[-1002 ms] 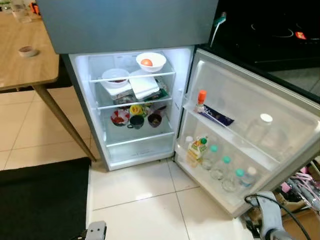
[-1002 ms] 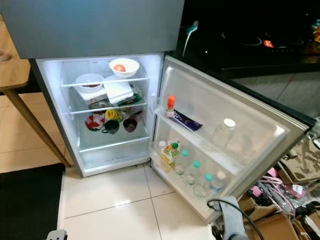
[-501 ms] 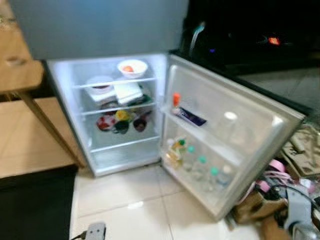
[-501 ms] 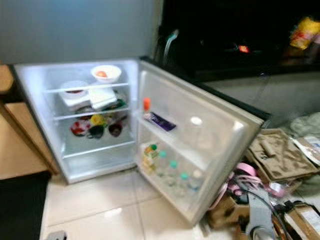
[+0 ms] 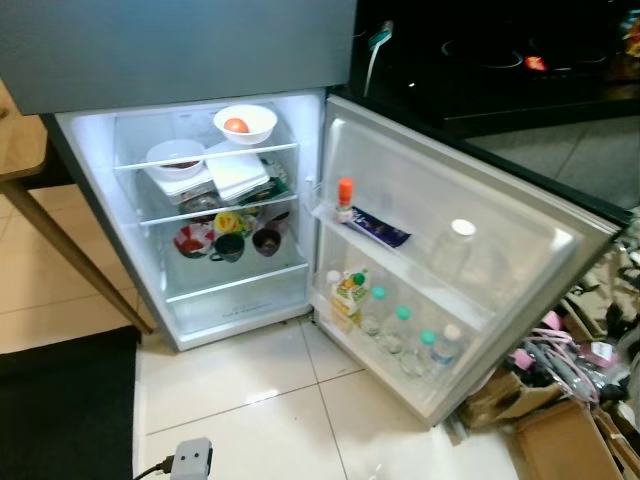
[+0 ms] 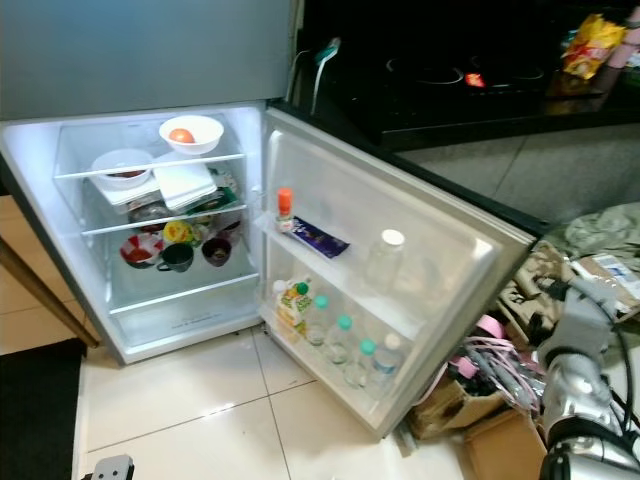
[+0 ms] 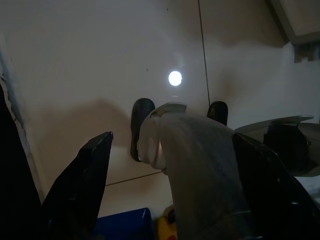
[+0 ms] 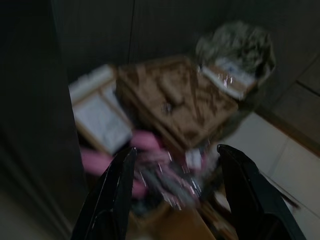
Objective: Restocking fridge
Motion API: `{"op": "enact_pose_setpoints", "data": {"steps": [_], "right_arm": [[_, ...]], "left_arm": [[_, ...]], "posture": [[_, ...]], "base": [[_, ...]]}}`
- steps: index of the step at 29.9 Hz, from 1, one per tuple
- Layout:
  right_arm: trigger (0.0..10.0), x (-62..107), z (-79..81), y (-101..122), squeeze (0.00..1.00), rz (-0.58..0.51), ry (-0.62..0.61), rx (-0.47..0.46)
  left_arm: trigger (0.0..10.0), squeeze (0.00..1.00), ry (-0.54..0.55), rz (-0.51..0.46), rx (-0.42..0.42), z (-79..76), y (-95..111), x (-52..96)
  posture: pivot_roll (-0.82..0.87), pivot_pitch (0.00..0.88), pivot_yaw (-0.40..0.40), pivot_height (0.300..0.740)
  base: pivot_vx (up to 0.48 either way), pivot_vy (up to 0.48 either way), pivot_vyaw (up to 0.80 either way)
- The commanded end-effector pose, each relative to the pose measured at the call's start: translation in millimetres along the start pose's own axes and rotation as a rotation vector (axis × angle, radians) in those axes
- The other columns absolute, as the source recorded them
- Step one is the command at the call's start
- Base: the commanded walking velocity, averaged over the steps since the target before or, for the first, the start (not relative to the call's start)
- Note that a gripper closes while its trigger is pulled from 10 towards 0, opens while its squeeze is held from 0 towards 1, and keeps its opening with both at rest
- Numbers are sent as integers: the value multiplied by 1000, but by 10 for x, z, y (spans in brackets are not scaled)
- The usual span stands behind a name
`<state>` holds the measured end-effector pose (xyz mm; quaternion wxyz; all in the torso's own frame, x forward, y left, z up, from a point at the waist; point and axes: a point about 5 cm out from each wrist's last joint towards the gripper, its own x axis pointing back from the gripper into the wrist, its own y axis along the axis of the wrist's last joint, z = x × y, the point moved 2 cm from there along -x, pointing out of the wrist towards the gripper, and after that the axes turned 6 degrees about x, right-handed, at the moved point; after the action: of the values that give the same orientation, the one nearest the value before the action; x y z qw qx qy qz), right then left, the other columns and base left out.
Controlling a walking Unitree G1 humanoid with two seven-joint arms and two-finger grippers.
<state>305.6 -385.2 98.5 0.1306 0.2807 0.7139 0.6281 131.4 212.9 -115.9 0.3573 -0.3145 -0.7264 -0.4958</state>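
Left eye view: the fridge [image 5: 190, 210] stands open, its lit shelves holding a white bowl with an orange fruit [image 5: 245, 123], a second white bowl [image 5: 176, 157], a folded white cloth [image 5: 237, 172] and dark cups [image 5: 229, 246] on the shelf below. Its door [image 5: 470, 260] swings out to the robot's right; the upper door shelf carries an orange-capped bottle [image 5: 344, 198], a dark blue packet [image 5: 378, 229] and a clear jar with a white lid [image 5: 452, 248], and the lower one a green and yellow carton [image 5: 349, 296] beside a row of teal-capped water bottles [image 5: 402, 327]. A wooden table [image 5: 22, 140] stands at the fridge's left, a black mat [image 5: 65, 410] lies on the tiled floor, and part of the robot's left arm shows at the near edge.

Right eye view: the silver right arm [image 6: 578, 370] rises at the far right, beyond the door's outer edge, above cardboard boxes [image 6: 470, 420] and pink clutter [image 6: 490, 350]. It is well apart from the fridge shelves.

Left wrist view: the left gripper [image 7: 170, 190] hangs over pale floor tiles with its fingers [image 7: 82, 185] spread wide and holding nothing; the robot's grey leg and dark feet show between them.

Right wrist view: blurred and dim. The right gripper [image 8: 177, 192] has its fingers [image 8: 112, 195] parted and empty, above a brown patterned box [image 8: 175, 102], pink items and papers on the floor.
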Motion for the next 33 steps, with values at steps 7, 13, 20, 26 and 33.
{"op": "enact_pose_setpoints", "data": {"steps": [7,13,20,26,33], "right_arm": [[10000,-106,-101,470,0,-141,-36,-93],[10000,-139,-76,656,0,-191,-15,-115],[10000,-107,339,794,0,-238,396,-101],[10000,-25,496,710,0,-222,603,19],[10000,217,676,537,0,-198,993,191]], "left_arm": [[10000,0,1,3,-2,50,-29,29],[10000,0,1,-13,-9,145,-23,79],[10000,0,14,-18,-35,280,7,141],[10000,0,-10,-26,-50,218,51,109],[10000,0,-53,-38,-69,82,104,49]], "posture": [[62,0,-56,740],[83,0,-40,740],[76,2,-33,740],[59,2,-26,740],[38,0,-23,740]], "base": [[0,0,0],[0,0,0],[0,0,0],[0,0,0],[0,0,0]]}}
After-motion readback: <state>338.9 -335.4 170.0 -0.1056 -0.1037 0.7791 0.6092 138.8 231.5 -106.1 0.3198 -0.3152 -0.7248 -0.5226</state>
